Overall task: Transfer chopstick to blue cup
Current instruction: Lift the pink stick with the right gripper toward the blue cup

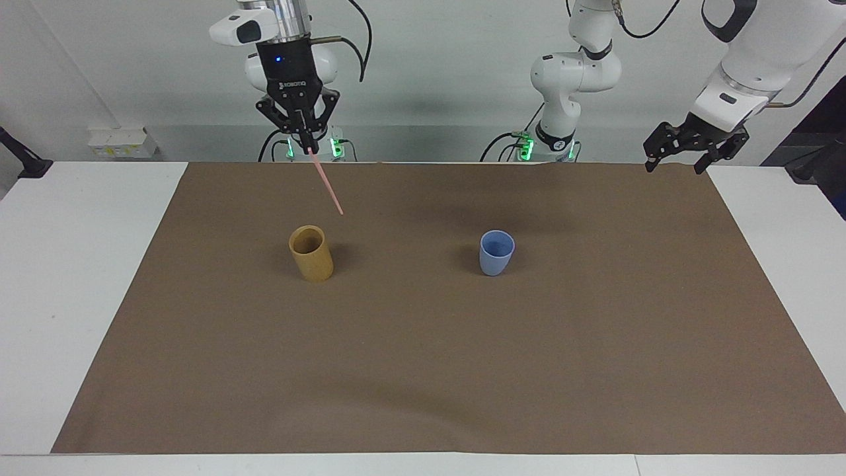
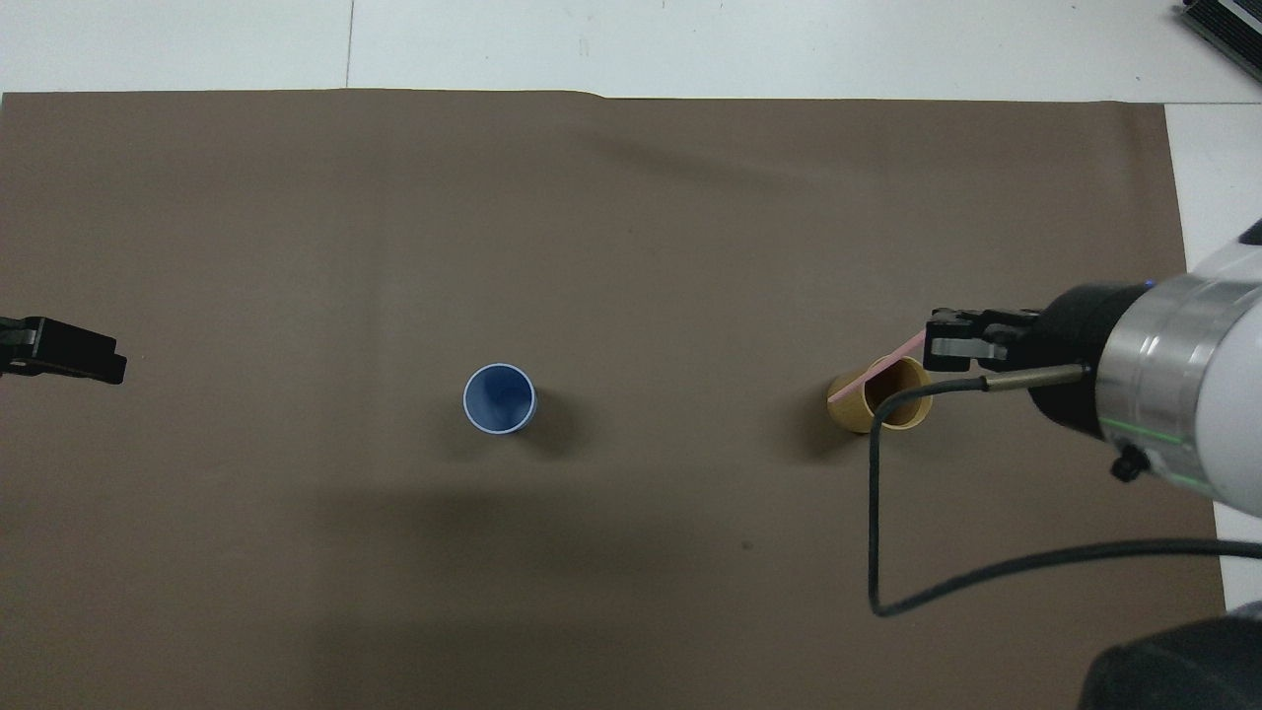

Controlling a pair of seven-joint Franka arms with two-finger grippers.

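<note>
My right gripper point(image 1: 308, 147) is shut on the top end of a thin pale-pink chopstick point(image 1: 327, 183) and holds it high in the air above the tan holder point(image 1: 310, 253). The stick hangs tilted, its lower tip clear of the holder's rim. In the overhead view the chopstick point(image 2: 874, 369) crosses the holder point(image 2: 880, 396), with the right gripper point(image 2: 932, 343) beside it. The blue cup point(image 1: 496, 252) stands upright on the brown mat toward the left arm's end; it also shows in the overhead view point(image 2: 500, 398). My left gripper point(image 1: 683, 151) waits, raised over the mat's edge at the left arm's end point(image 2: 69, 351).
A brown mat point(image 1: 423, 370) covers most of the white table point(image 1: 73, 264). The tan holder and the blue cup are the only things standing on it. A black cable point(image 2: 877, 523) hangs from the right arm over the mat.
</note>
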